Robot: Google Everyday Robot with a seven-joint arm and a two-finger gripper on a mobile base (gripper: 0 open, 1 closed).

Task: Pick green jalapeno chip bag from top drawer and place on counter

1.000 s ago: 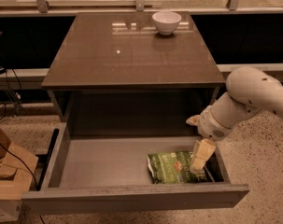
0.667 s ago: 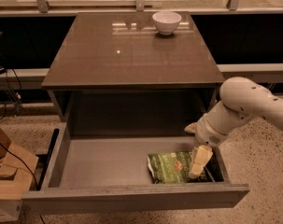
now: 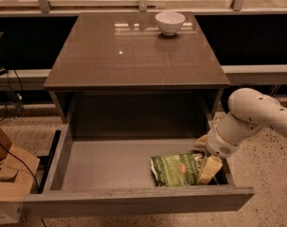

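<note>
Where the top drawer (image 3: 110, 167) stands pulled out below the table (image 3: 133, 56), the green jalapeno chip bag (image 3: 174, 170) lies at its right front corner; the pincer (image 3: 205, 155) hangs open at the bag's right edge, contact unclear; arm (image 3: 256, 115) cut off at right.

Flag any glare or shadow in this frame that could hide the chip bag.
Camera view: bright window reflections and a light spot sit on the counter near the white bowl, well away from the bag. The recess behind the top drawer is in deep shadow. The green jalapeno chip bag is lit and readable. The gripper at its right end darkens that drawer corner.
</note>
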